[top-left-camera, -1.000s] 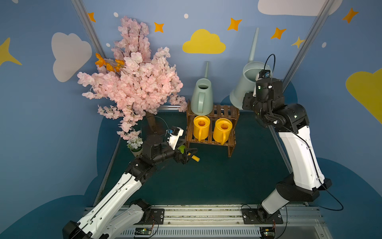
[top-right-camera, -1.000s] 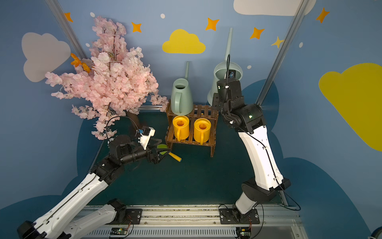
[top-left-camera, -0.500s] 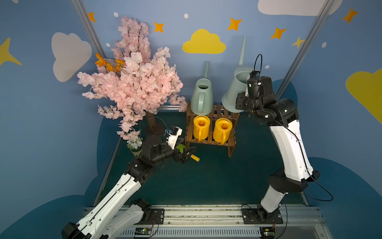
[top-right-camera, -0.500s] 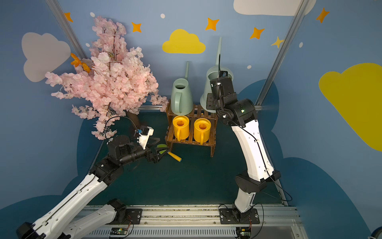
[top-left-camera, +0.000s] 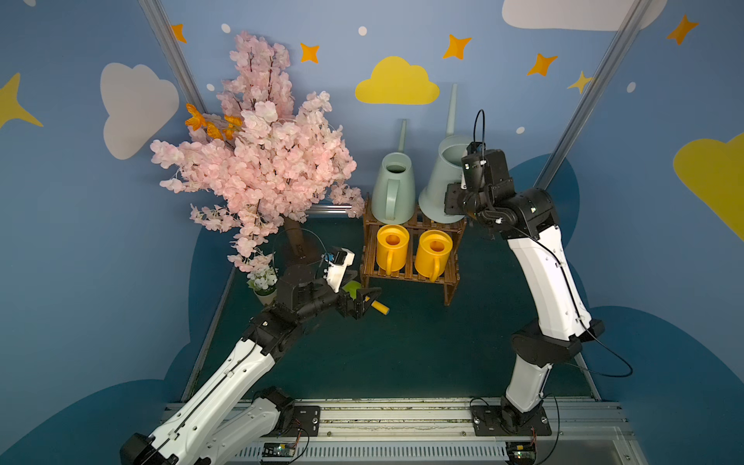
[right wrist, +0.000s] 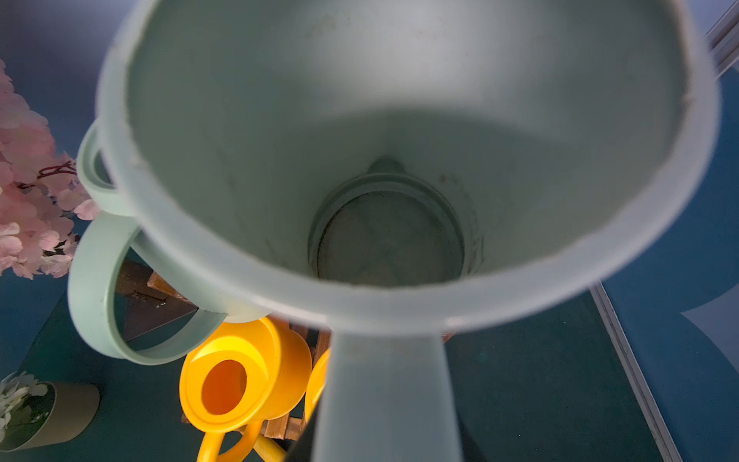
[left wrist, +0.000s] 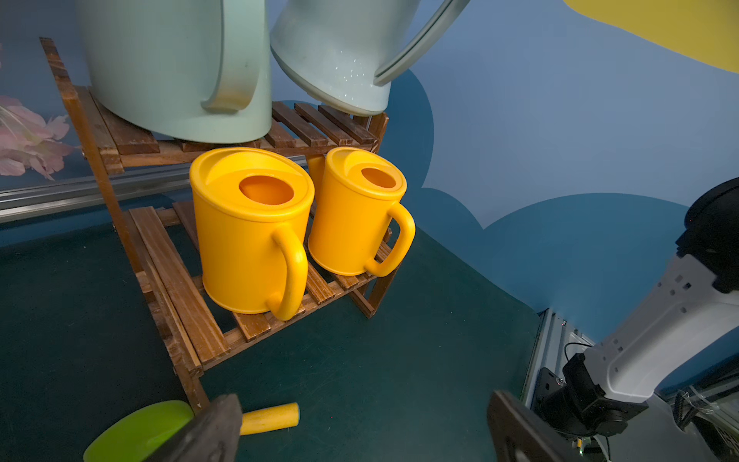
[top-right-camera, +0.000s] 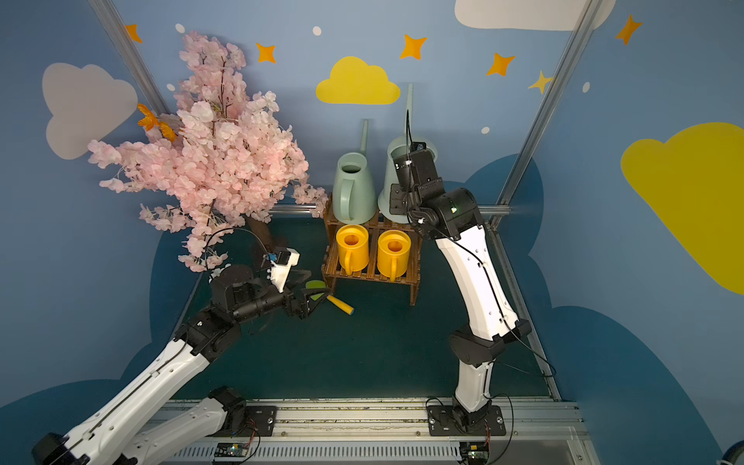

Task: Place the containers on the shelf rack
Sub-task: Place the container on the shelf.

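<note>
The brown shelf rack (top-left-camera: 451, 277) stands at the back of the mat. Two yellow containers (top-left-camera: 391, 247) (top-left-camera: 432, 251) sit side by side on its lower tier. A pale green container (top-left-camera: 392, 189) stands on the left half of the upper tier. My right gripper (top-left-camera: 457, 201) is shut on the handle of a second pale green-grey container (top-left-camera: 441, 185). That container (left wrist: 336, 52) is tilted, its base just above the right slats of the upper tier. Its handle (right wrist: 386, 400) hides my right fingers. My left gripper (left wrist: 364, 424) hangs open and empty, low beside the rack's left front leg.
A green trowel with a yellow handle (top-left-camera: 378, 308) lies on the mat under my left gripper. A pink blossom tree (top-left-camera: 261, 161) and a small pot of white flowers (top-left-camera: 263, 282) stand left of the rack. Blue walls close in behind and at both sides.
My right arm has carried the pale green-grey container leftward and down, from right of the rack to over its upper tier. The left arm has stayed put.
</note>
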### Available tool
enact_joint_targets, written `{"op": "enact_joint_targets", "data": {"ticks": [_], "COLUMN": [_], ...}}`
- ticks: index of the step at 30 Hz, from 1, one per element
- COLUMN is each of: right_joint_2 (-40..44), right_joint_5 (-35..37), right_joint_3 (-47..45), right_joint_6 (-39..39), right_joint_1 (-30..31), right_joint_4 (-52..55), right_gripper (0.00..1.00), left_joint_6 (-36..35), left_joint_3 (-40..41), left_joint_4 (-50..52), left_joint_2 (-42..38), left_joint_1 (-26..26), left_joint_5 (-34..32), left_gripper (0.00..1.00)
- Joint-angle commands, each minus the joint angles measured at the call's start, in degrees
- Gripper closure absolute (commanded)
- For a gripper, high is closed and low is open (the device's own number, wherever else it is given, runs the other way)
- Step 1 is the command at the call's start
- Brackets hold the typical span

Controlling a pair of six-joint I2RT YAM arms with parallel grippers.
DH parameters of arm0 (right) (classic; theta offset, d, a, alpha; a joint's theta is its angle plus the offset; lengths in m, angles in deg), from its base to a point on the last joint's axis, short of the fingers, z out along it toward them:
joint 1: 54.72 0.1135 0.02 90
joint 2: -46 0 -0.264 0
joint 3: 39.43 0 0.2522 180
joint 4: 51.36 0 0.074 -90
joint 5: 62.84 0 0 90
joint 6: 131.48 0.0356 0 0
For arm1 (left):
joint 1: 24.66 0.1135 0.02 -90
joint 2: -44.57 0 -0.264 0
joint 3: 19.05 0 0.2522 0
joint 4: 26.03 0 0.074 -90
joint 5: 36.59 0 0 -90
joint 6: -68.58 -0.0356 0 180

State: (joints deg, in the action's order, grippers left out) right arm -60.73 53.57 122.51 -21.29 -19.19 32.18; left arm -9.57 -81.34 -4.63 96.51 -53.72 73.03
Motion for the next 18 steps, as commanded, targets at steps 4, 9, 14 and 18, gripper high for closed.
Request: {"op": "enact_joint_targets", "data": {"ticks": [4,9,14,18], "right_joint_2": [-0.3,-0.7,-1.2,-1.5], "right_joint_5": [-0.1,-0.3,-0.5,-0.8], "right_joint_3": [2.0,2.0,2.0,2.0], "right_joint_6": [1.4,1.9,1.9,2.2], "right_joint_1": [0.5,0.5,0.3,0.2], "right_joint_4": [-2.0,-1.8,-1.4,-1.0], "right_gripper": [1.00,1.00,1.00,1.00], "left_joint_6": [-0.3,-0.3,-0.2,-0.3], "left_joint_3": [0.8,1.2,1.4,1.6], "left_joint_4": [-0.3,-0.4,-0.4,-0.4], "left_joint_2": [-0.8,-1.1,-1.4,-1.5], "left_joint_1": [-0.3,-0.2,-0.4,-0.2], "left_joint_5": [0.0,-0.3,-0.3,-0.4], "left_gripper": [0.00,0.00,0.00,0.00]}}
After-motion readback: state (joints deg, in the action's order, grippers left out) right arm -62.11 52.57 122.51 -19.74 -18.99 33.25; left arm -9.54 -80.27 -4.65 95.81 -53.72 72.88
